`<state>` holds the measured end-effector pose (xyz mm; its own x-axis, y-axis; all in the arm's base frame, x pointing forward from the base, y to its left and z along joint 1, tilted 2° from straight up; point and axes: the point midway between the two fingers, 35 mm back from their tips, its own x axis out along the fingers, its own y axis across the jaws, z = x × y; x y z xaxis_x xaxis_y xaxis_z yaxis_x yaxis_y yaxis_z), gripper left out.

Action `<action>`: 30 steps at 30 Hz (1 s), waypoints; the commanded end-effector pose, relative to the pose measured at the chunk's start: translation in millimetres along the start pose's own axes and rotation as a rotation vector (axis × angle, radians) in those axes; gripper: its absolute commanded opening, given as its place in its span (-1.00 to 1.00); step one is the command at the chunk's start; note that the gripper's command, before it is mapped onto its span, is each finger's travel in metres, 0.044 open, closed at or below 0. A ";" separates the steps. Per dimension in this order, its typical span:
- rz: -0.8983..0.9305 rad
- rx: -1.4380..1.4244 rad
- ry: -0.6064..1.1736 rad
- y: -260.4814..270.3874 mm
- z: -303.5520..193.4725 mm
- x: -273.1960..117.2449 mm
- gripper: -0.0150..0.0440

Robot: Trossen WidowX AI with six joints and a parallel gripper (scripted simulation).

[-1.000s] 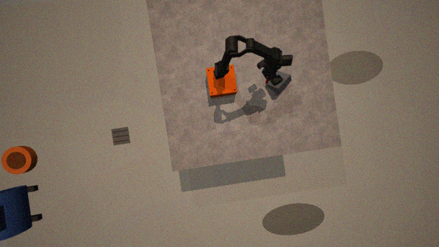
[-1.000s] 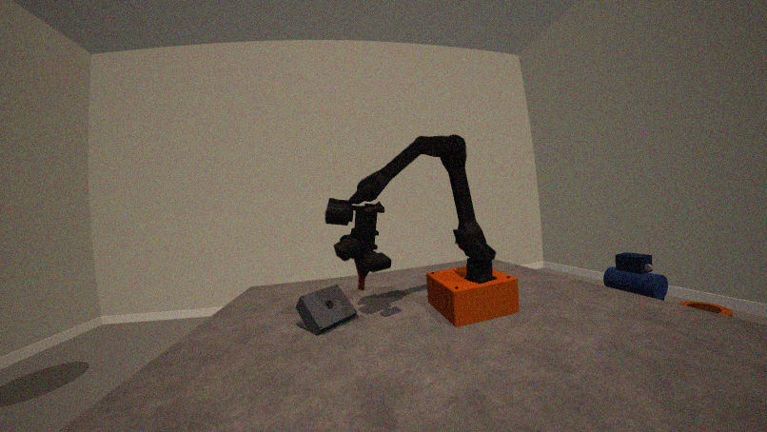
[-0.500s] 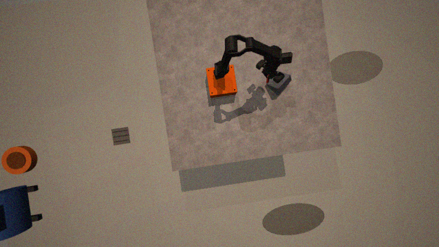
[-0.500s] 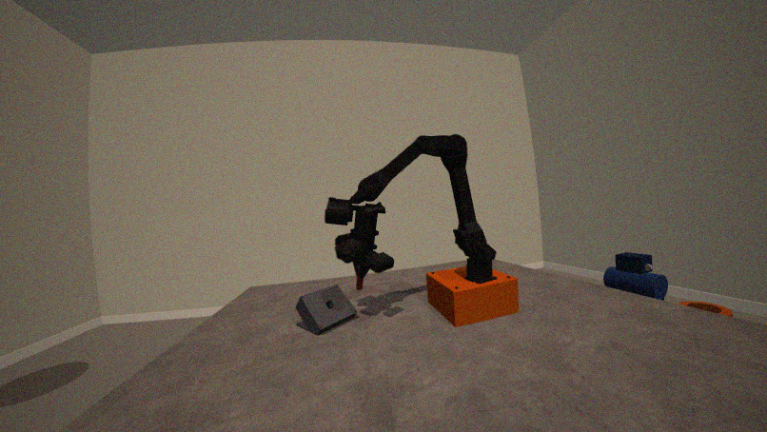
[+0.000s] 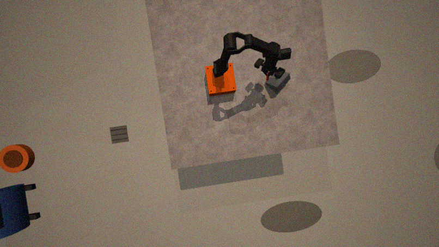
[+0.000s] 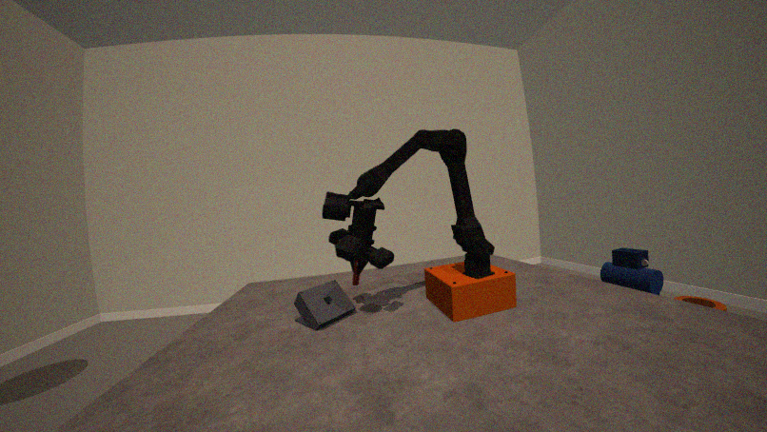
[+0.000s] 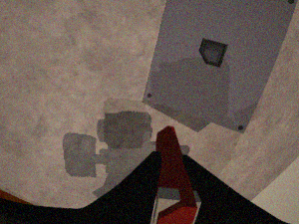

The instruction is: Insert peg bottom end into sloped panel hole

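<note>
Wrist view: near end of the red peg (image 7: 171, 153) cut off by bottom edge; sloped panel (image 7: 184, 84) cropped at top. Hole (image 7: 213, 52) bottom too dark to read. Top view: blue object (image 5: 13, 208) clipped at left edge, pincer (image 5: 267, 73) fingertips too small to tell.

Red peg (image 5: 267, 75) (image 6: 355, 273) (image 7: 170, 150), flat-sided, near upright, aloft in the pincer (image 6: 357, 265) (image 7: 168, 160). Grey sloped panel (image 5: 278, 80) (image 6: 324, 303) (image 7: 189, 79) on desk (image 5: 196, 131) (image 6: 407, 364) (image 7: 50, 64); its angular hole (image 6: 327, 300) (image 7: 213, 52) unfilled.
</note>
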<state>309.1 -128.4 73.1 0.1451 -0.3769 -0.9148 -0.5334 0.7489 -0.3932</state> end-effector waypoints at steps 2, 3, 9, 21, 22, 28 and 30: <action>-0.015 -0.062 0.001 0.6 2.5 -1.0 -0.49; -0.017 -0.074 0.002 0.7 3.0 -1.2 -0.49; -0.033 -0.144 0.003 1.2 5.9 -2.6 -0.49; -0.063 -0.283 0.007 2.3 11.8 -5.4 -0.49; -0.066 -0.294 0.007 2.4 12.2 -5.7 -0.49; -0.081 -0.363 0.011 3.0 15.1 -7.2 -0.49; -0.086 -0.386 0.012 3.2 16.1 -7.7 -0.49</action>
<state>318.8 -115.9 77.2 0.1893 -0.4305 -0.8825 -0.7732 0.4887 -0.4042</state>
